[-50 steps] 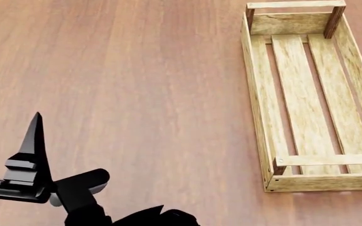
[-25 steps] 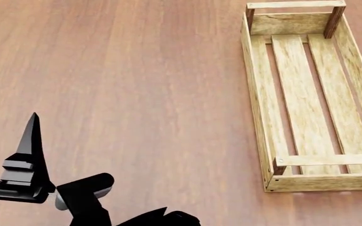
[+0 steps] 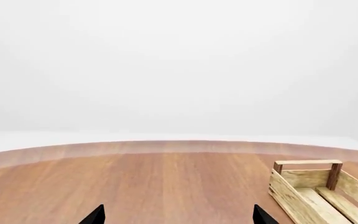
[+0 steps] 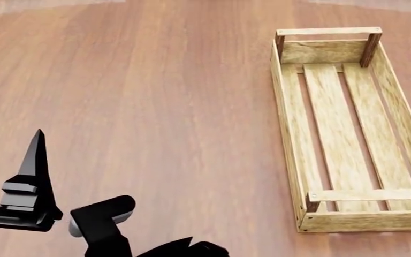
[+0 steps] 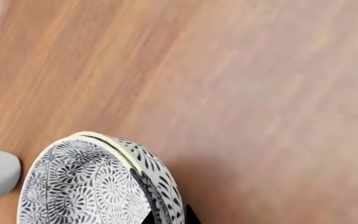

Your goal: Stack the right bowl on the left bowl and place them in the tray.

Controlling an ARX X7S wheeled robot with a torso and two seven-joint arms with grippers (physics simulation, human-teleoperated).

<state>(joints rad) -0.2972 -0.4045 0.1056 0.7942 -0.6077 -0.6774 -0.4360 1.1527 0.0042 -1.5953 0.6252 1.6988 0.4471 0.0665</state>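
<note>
Two apparently nested bowls (image 5: 98,182), unlabelled.

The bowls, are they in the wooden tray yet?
Not yet. The tray is empty in the head view. The right wrist view shows patterned bowls that look already nested, close to the camera and above the table, so probably held. The left gripper is open and empty. Putting the bowls in the tray is left.

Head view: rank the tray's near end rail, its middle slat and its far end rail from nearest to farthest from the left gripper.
1. Near end rail, to the right of the left gripper.
2. Middle slat, along the bottom.
3. Far end rail, at the far end.
</note>
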